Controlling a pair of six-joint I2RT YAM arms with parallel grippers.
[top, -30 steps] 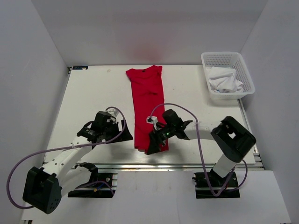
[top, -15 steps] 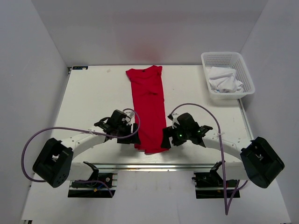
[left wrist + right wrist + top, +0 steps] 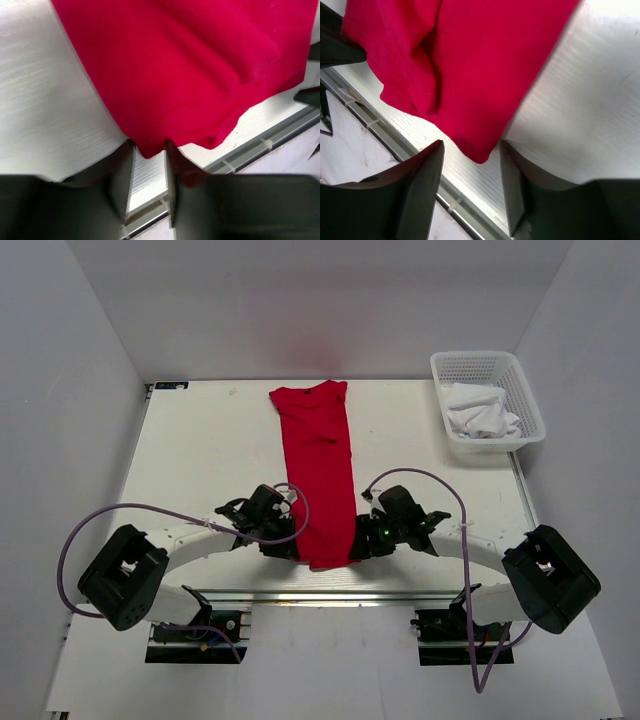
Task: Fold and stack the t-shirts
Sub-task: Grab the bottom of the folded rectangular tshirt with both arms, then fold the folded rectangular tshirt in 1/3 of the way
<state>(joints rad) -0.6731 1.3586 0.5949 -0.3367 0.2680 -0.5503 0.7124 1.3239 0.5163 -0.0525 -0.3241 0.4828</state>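
One red t-shirt (image 3: 318, 460) lies on the white table as a long narrow strip, neck at the far end and hem near the front edge. My left gripper (image 3: 288, 540) is at the hem's left corner. In the left wrist view the red cloth (image 3: 190, 75) has its corner tip between the fingertips of the left gripper (image 3: 149, 150), whose jaws are narrow with a gap still showing. My right gripper (image 3: 358, 542) is at the hem's right corner. In the right wrist view the cloth (image 3: 480, 65) has its corner between the wider jaws of the right gripper (image 3: 471, 145), touching neither finger.
A white mesh basket (image 3: 487, 357) stands at the back right with crumpled white cloth (image 3: 480, 412) in it. The table's front metal rail (image 3: 380, 592) runs just in front of both grippers. Grey walls enclose the table on three sides.
Both arms have swung to the right and settled low at the hem's two corners. Both pairs of jaws have narrowed around the corners, the left more than the right.
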